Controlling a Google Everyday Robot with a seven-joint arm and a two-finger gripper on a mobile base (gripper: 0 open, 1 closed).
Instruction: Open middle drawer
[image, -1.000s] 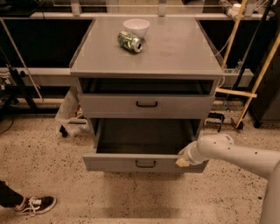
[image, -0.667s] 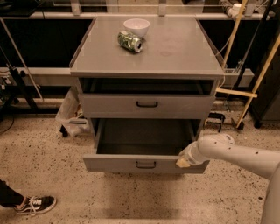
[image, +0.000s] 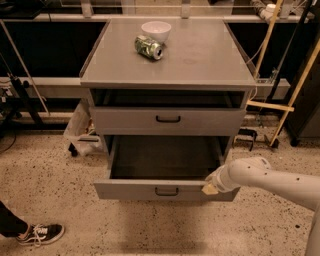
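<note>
While speckled floor (image: 50, 185) lies open at the front and to the left, the grey cabinet (image: 200, 60) stands in the middle with raised lips along its top's left and right edges. Its middle drawer (image: 130, 190) stands drawn well out toward the camera, the dark inside bare and the front panel well forward of the cabinet face, a small black handle at its centre. Above it, the upper drawer (image: 130, 121) stands partly open, with a dark slot between its upper edge and the cabinet top. My pale arm (image: 270, 180) reaches in from the right, low over the floor, with wooden poles (image: 295, 90) leaning beyond it on that side. My gripper (image: 210, 188) sits at the right end of the middle drawer's front, against its upper edge and well apart from the handle; whether it clasps anything I cannot tell. On the cabinet top, near the back edge, a white bowl (image: 156, 31) stands just behind a green can (image: 148, 47) lying on its side. A black shoe (image: 40, 233) rests on the floor at the lower left.
</note>
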